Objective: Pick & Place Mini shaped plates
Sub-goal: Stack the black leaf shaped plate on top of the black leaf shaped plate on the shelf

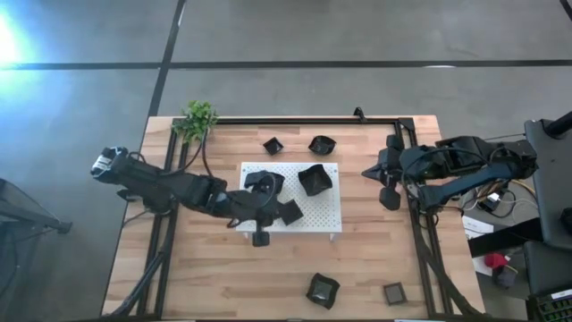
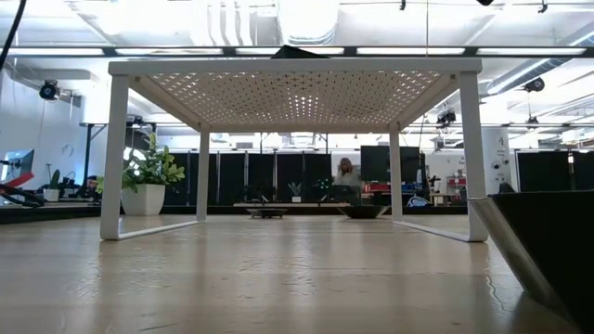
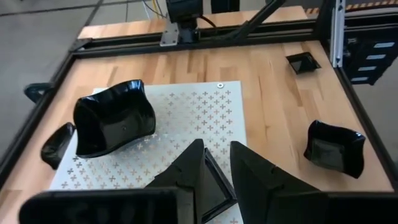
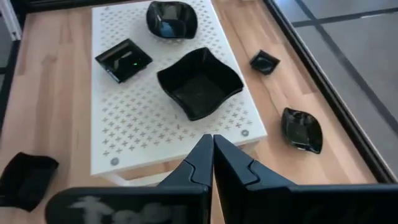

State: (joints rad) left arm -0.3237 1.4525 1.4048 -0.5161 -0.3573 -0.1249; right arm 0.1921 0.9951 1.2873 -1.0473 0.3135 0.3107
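Light wooden slatted table (image 1: 223, 277) with a black metal frame carries everything; white perforated rectangular board on short legs (image 1: 332, 201) sits mid-table; the low view shows it as a raised platform seen from beneath, which the high view cannot.

Left gripper (image 1: 273, 210) is over the board's near-left corner, fingers (image 3: 255, 177) apart and well above a small black glossy square plate (image 1: 290, 212) that lies flat on the board; left wrist view shows a plate edge in the gap, but no contact. Right gripper (image 4: 212, 155) is parked at the table's right edge, fingers pressed together, nothing held; right wrist view shows this, high view does not resolve it.

Plates by size: large black wavy-edged square plate (image 1: 315, 180) on the board; black rounded plate (image 1: 265, 182) on the board, partly under the left arm in the high view, clear in the right wrist view; black wavy plate (image 1: 323, 290) on the table near the front edge; black rounded dish (image 1: 322, 144) and small black diamond dish (image 1: 273, 145) behind the board; small dark square dish (image 1: 394, 292) front-right.

Small green plant (image 1: 198, 118) at the back-left corner.
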